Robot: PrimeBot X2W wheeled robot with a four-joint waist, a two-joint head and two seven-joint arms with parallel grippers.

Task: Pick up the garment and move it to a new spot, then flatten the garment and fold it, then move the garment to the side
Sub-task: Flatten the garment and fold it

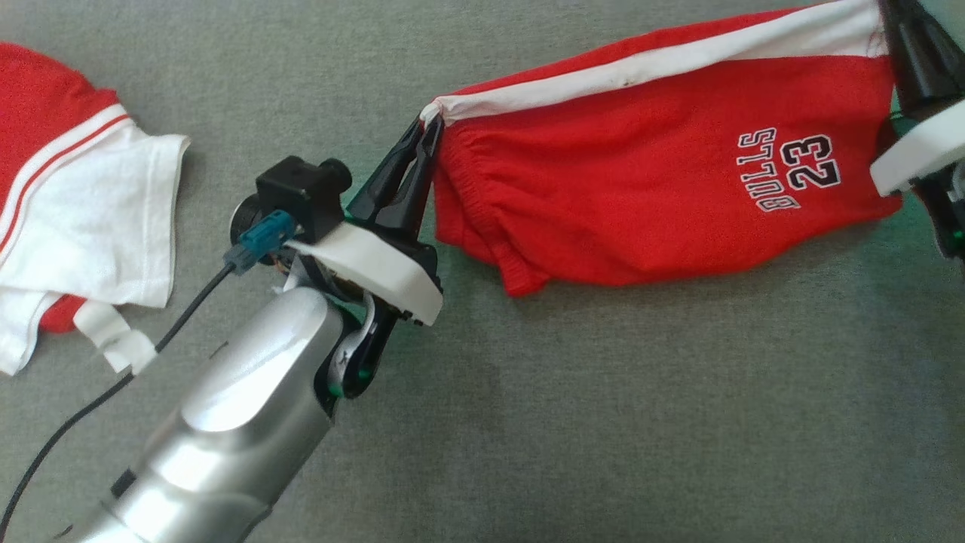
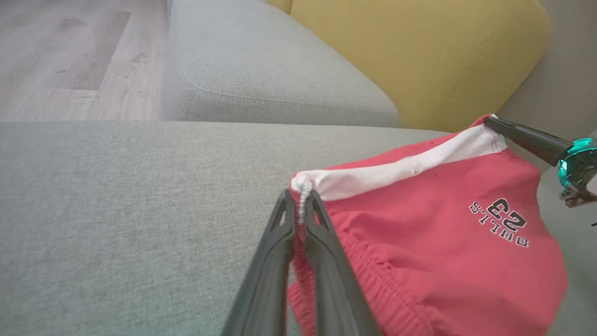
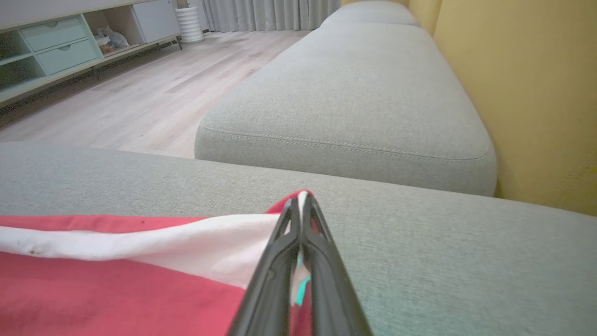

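1. Red shorts (image 1: 641, 166): the garment, in the 2 o'clock part of the head view, stretched between both end effectors above a grey sofa cushion (image 1: 603, 415). A white stripe (image 1: 663, 64) runs along the top edge. A "BULLS 23" print (image 1: 791, 170) sits toward the 3 o'clock end, reading sideways.
2. Left end effector (image 1: 426, 132): fingers closed to a narrow pinch on the white-trimmed corner at the shorts' 9 o'clock end.
3. Right end effector (image 1: 889, 30): fingers pressed together on the stripe corner at the 1 o'clock end, with cloth between them in the right wrist view.
4. Lower edge of the shorts: sags toward 6 o'clock. It probably brushes the cushion, though contact is not clear.
5. Red-and-white shirt (image 1: 83, 204): crumpled on the cushion at 9 o'clock, well apart from the shorts.
6. Black cable (image 1: 90, 407): trails from the left wrist camera toward 7 o'clock.
7. Yellow backrest (image 2: 419, 56): behind the cushion.
8. Wooden floor (image 3: 140, 93): beyond the sofa.
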